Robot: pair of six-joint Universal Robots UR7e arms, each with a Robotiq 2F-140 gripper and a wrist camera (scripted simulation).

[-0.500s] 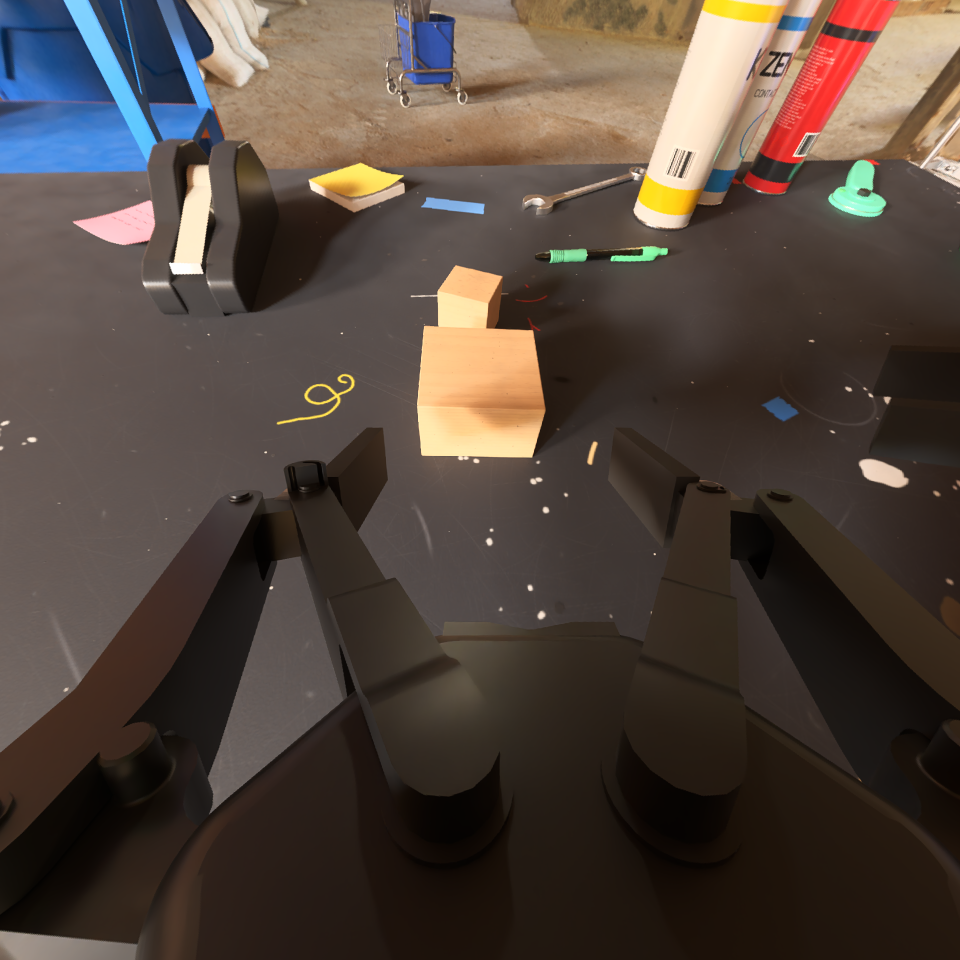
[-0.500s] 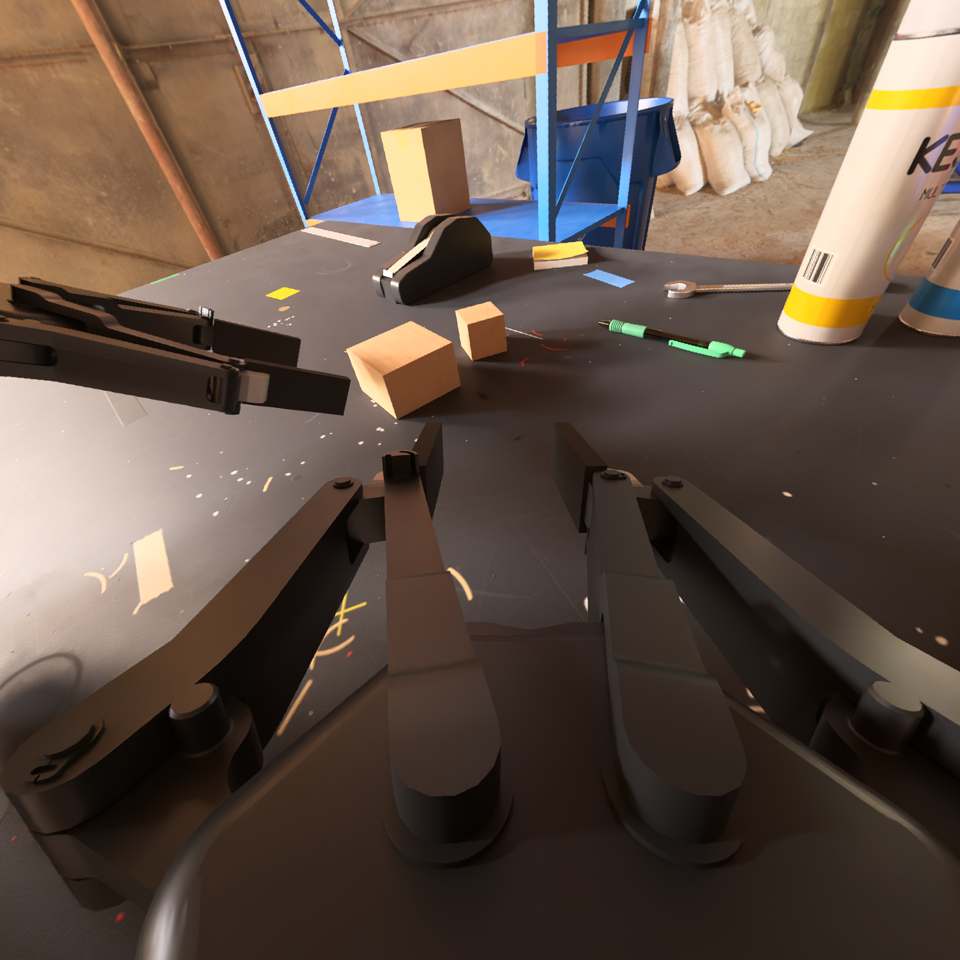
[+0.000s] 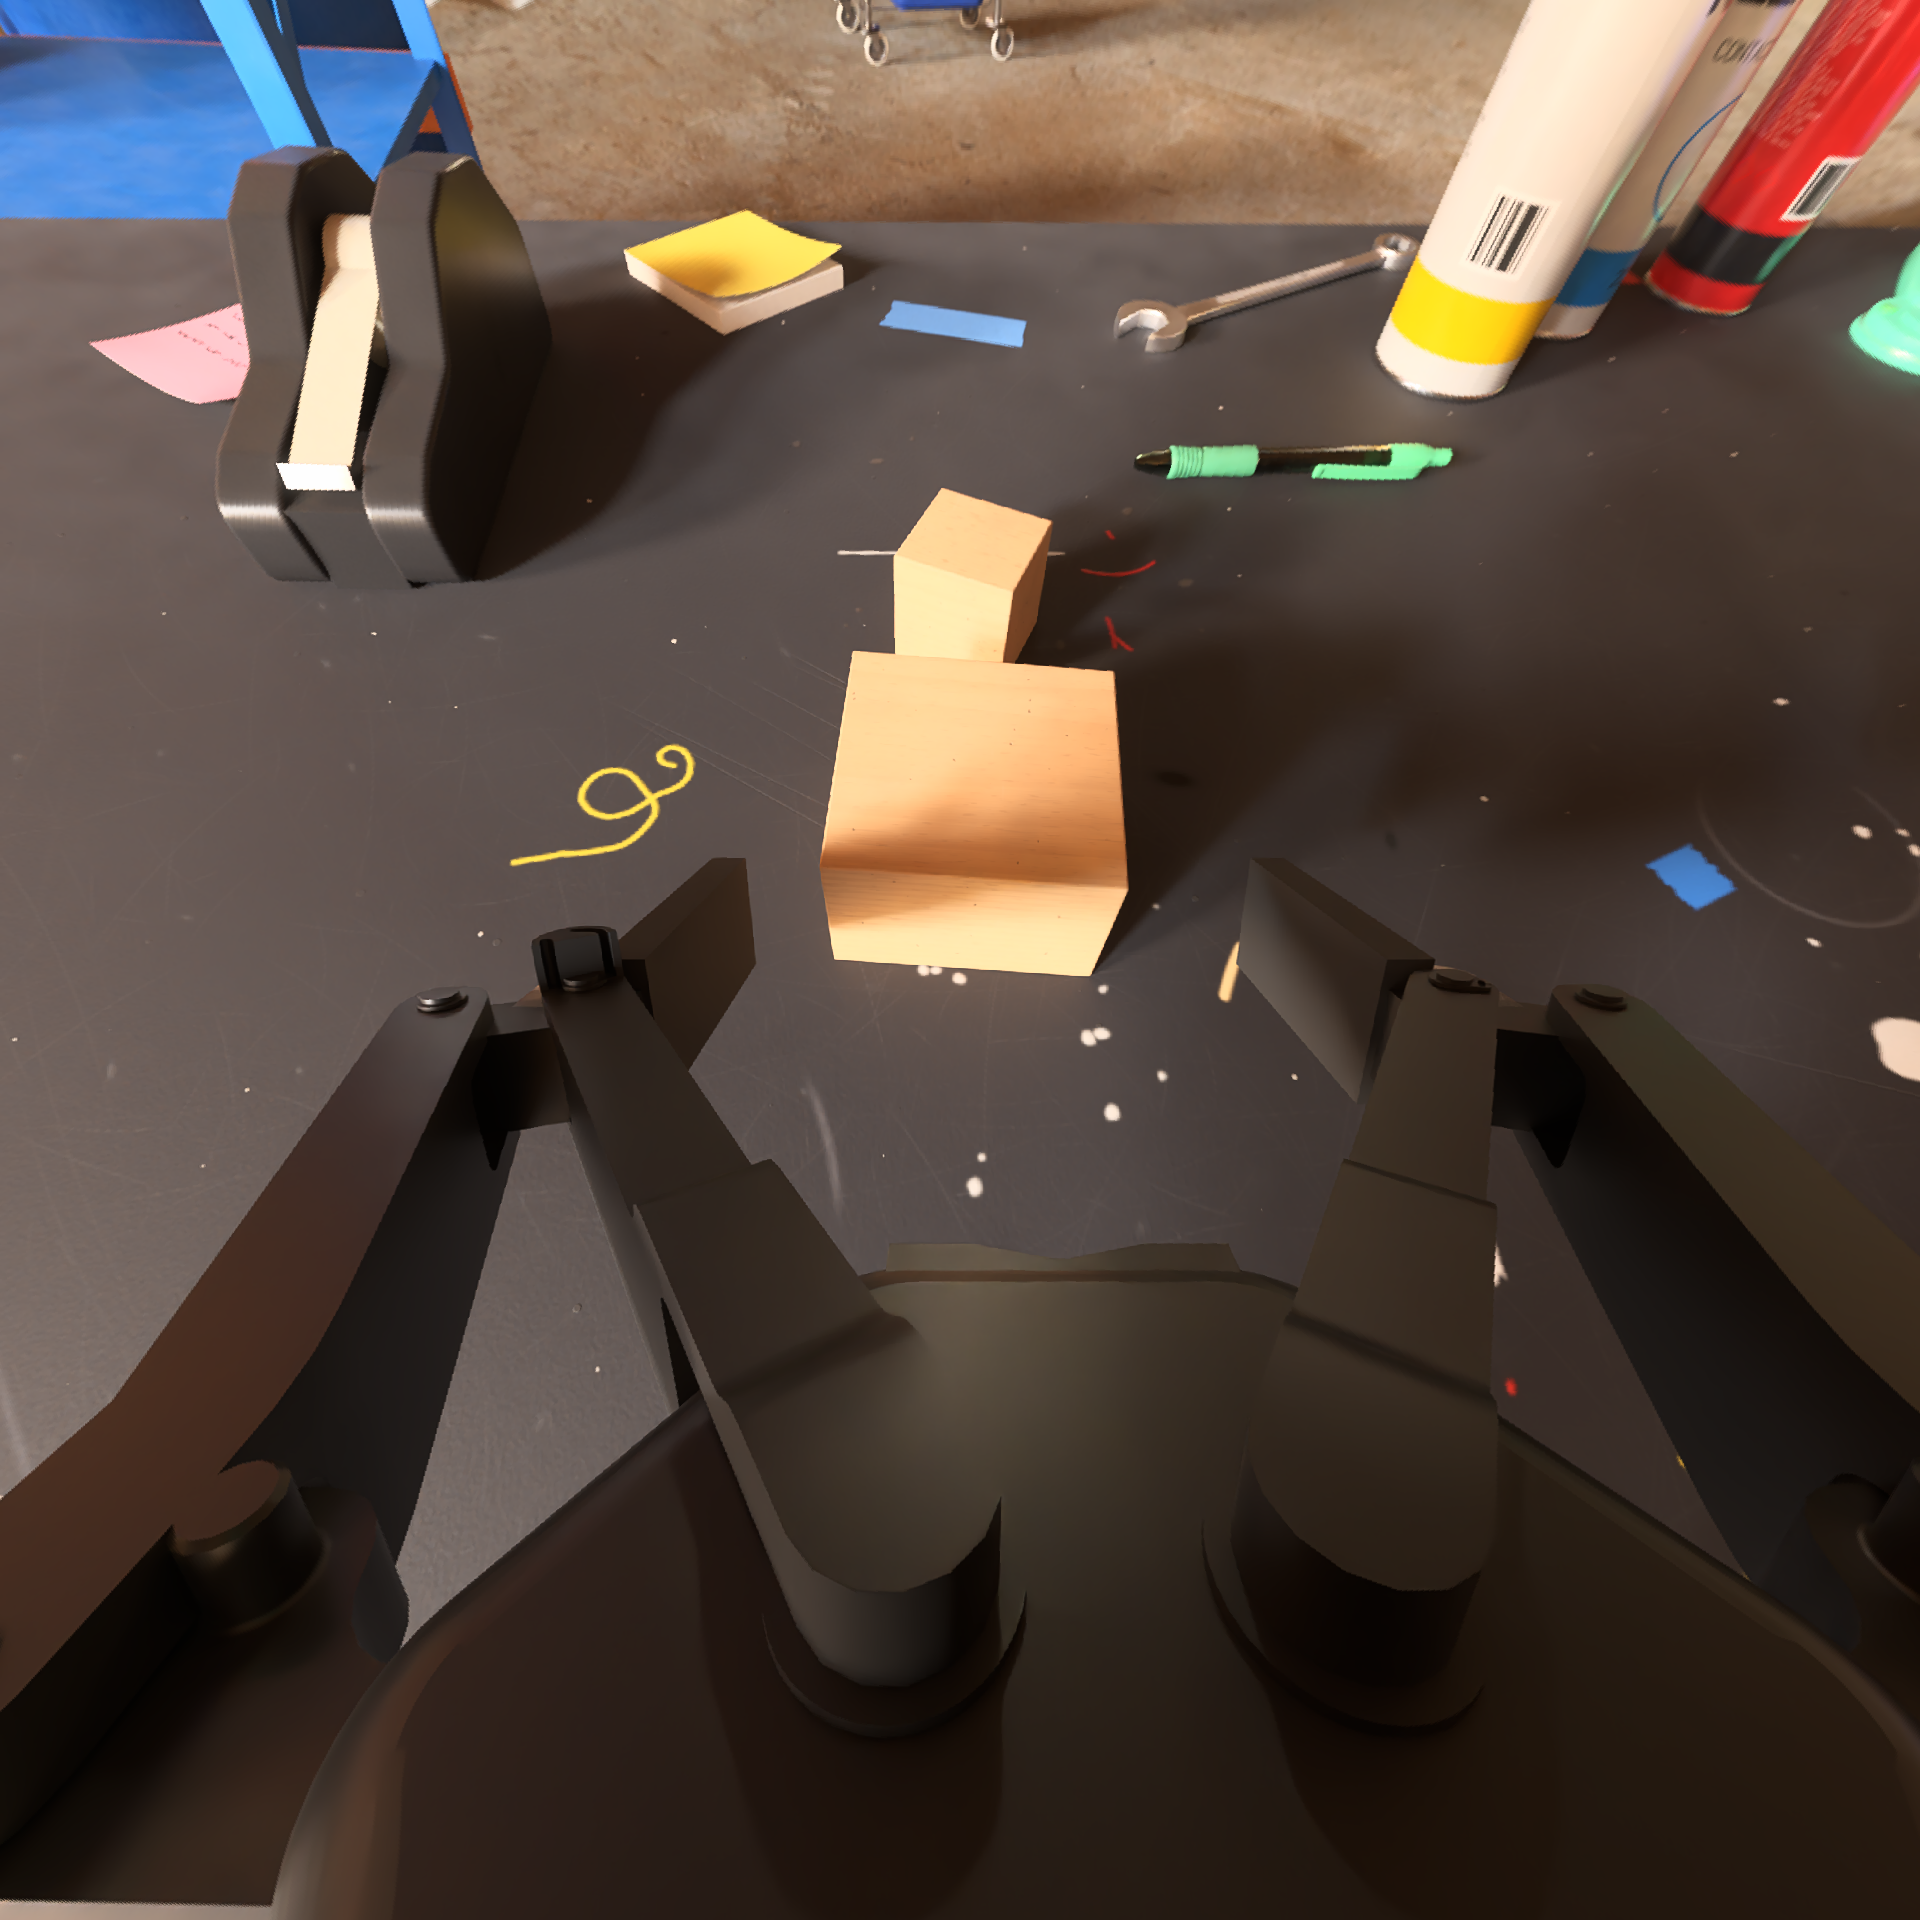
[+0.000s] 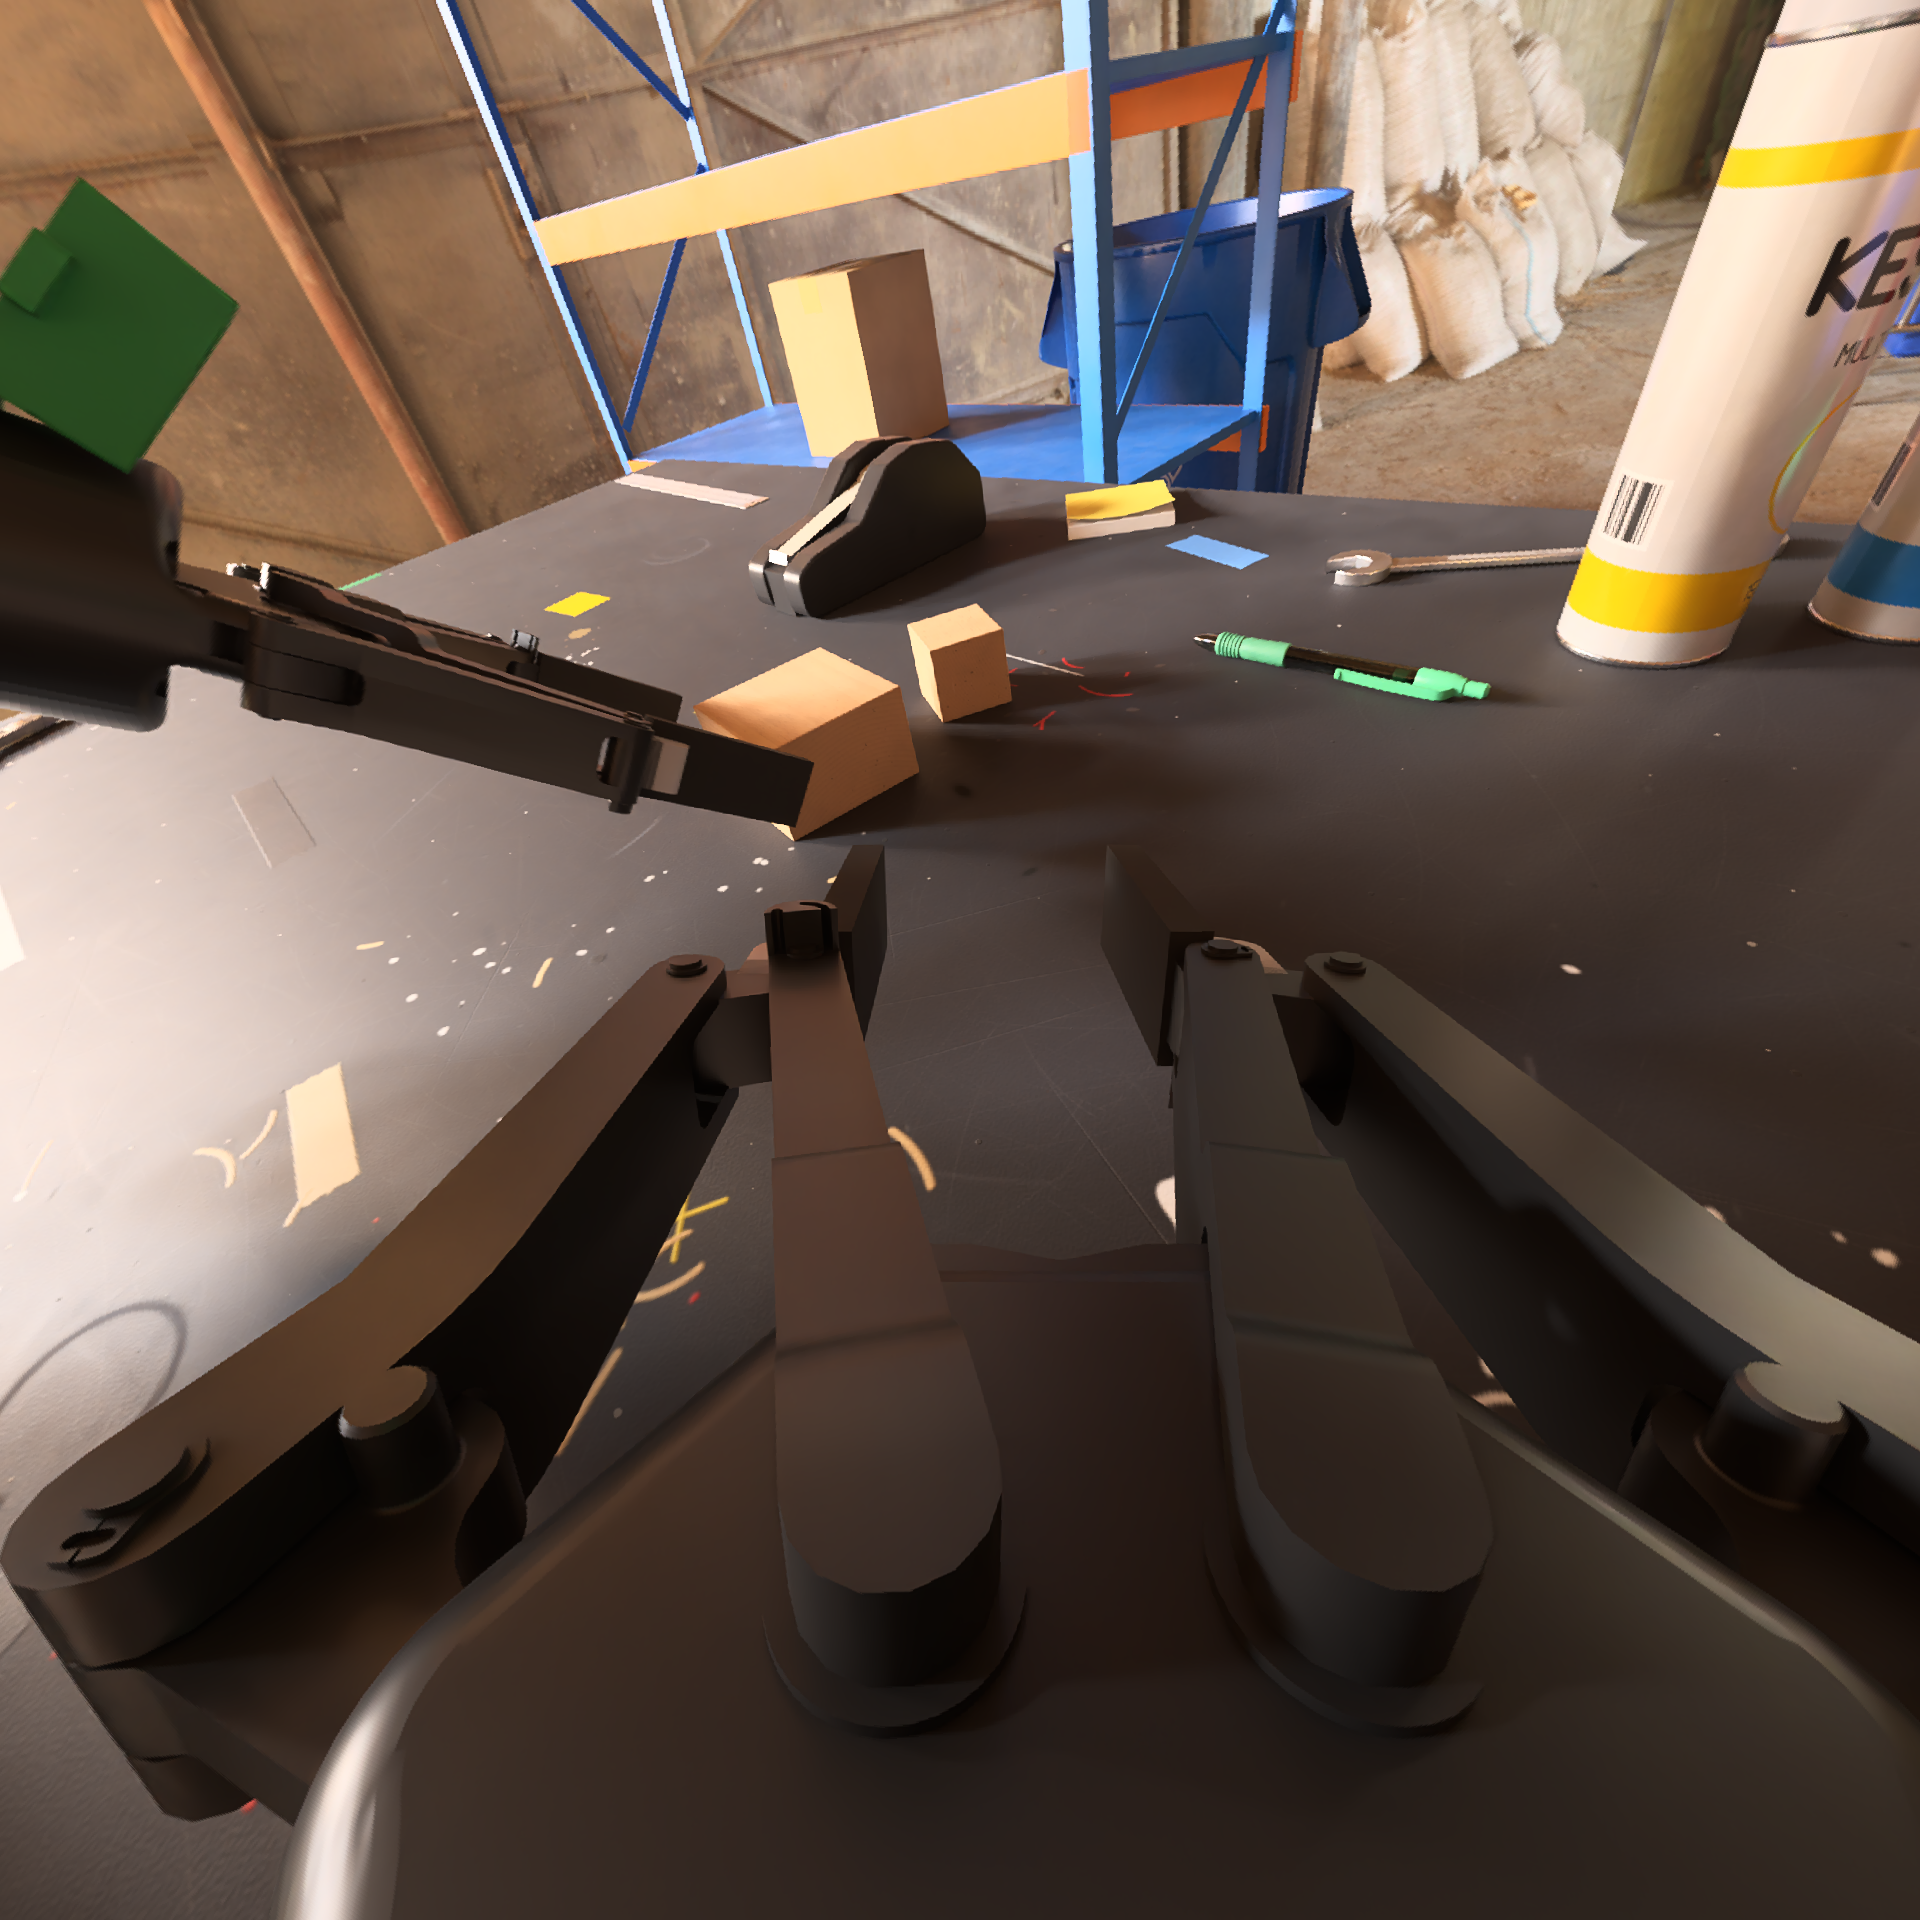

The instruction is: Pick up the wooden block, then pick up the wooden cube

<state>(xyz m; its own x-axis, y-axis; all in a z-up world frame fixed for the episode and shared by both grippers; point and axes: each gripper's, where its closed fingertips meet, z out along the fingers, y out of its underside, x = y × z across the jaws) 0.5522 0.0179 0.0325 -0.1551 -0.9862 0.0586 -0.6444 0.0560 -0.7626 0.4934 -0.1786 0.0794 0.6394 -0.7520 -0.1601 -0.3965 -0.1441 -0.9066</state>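
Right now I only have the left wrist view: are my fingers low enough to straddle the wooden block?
Observer: Seen from the right wrist view, the left gripper slants in shallow. Its near fingertip overlaps the lower side of the wooden block, close to the table.
Operator: Where's the right arm? It's not in my frame.
Observer: The right gripper is open and empty, short of the block.
Operator: Is the cube touching the block?
Observer: It seems not. A thin strip of table appears to separate the wooden cube from it.
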